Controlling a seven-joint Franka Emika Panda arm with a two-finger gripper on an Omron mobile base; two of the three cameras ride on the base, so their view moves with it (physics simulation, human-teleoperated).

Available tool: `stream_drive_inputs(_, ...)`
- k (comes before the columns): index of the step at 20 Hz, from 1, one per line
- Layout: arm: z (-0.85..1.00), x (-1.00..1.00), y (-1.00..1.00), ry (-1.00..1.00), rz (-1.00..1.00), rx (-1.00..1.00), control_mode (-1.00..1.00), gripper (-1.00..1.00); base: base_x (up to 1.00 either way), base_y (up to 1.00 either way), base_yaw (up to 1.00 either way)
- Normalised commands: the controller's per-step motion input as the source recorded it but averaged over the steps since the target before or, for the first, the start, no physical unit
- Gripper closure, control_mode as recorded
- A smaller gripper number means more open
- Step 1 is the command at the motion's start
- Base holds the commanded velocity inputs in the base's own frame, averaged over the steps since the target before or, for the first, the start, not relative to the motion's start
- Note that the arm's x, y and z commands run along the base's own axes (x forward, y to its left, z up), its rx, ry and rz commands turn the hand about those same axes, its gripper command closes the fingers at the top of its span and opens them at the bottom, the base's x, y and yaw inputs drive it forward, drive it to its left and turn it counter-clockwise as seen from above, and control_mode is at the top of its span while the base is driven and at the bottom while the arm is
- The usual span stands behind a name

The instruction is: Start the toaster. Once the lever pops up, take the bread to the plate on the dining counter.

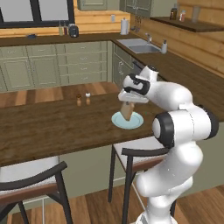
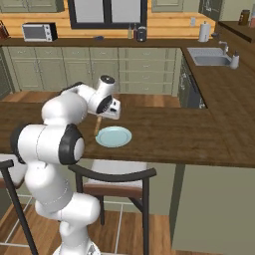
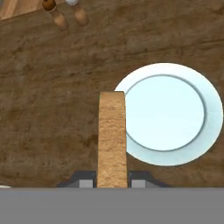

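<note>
The end effector (image 3: 112,181) pinches the bread (image 3: 112,138) edge-on between its fingertips, above the table (image 3: 48,113). The plate (image 3: 168,113) lies just beside and below the bread; the slice's lower edge appears clear of it. Two small shakers (image 1: 83,99) stand farther off.

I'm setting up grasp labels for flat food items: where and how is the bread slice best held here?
By its top edge, from above. The bread hangs upright and edge-on, so its two broad faces give flat, parallel surfaces for the end effector, which is shut on it that way, its fingers one on each face. That leaves the lower edge free above the plate.
</note>
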Motion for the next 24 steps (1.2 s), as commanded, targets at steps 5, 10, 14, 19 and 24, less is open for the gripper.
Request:
stream_drive_inputs(5, -0.41, 0.48, 0.0, 0.0, 0.09, 0.08, -1.0, 1.0, 0.0, 0.0, 0.0)
stream_drive_inputs(10, -0.4, 0.55, -0.01, 0.0, 0.07, 0.01, -1.0, 1.0, 0.0, 0.0, 0.0)
stream_drive_inputs(14, -0.5, 0.32, 0.0, 0.0, 0.04, 0.0, -1.0, 1.0, 0.0, 0.0, 0.0)
stream_drive_inputs(19, -0.5, 0.02, -0.08, 0.0, 0.0, 0.0, -1.0, 1.0, 0.0, 0.0, 0.0)
stream_drive_inputs(24, -0.18, 0.13, -0.13, -0.01, 0.01, 0.02, -1.0, 1.0, 0.0, 0.0, 0.0)
